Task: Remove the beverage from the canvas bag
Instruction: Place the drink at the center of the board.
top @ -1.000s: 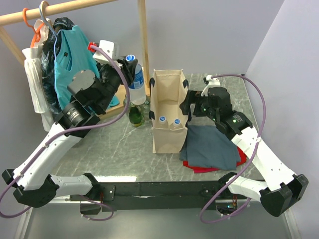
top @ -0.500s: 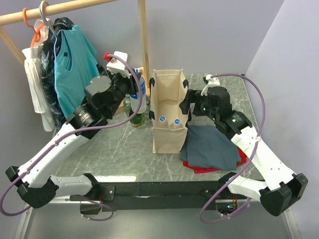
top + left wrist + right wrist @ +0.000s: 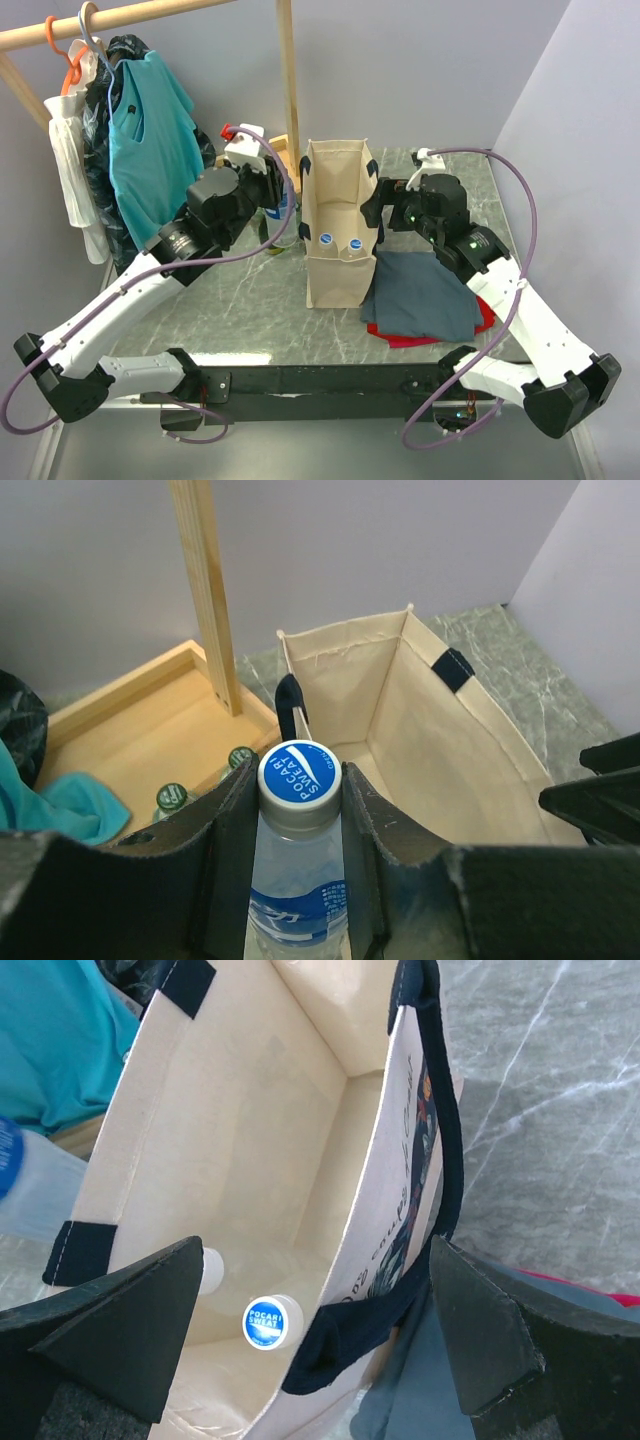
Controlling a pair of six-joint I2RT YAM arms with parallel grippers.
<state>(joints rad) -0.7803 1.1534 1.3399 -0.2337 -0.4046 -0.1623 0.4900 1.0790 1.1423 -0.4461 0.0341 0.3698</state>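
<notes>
Bag [image 3: 335,285] upright mid-table, two bottles [image 3: 325,239] standing in its near end. Right gripper [image 3: 310,1325] spread wide astride the bag's right wall and navy handle [image 3: 440,1140], gripping nothing. Left gripper [image 3: 300,825] clamped on a third bottle [image 3: 299,773] just under the cap, outside the bag beside its left wall, near green bottles [image 3: 172,797] in front of a tray [image 3: 120,720]. Looks full: heavyish, smooth thin plastic that dents, so the neck is the stiff spot to grab. Canvas is floppy and may lift with a bottle

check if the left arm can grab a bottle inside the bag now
Probably not yet: the left gripper is shut on a bottle beside the bag. The open top leaves the two bottles inside exposed otherwise.
</notes>
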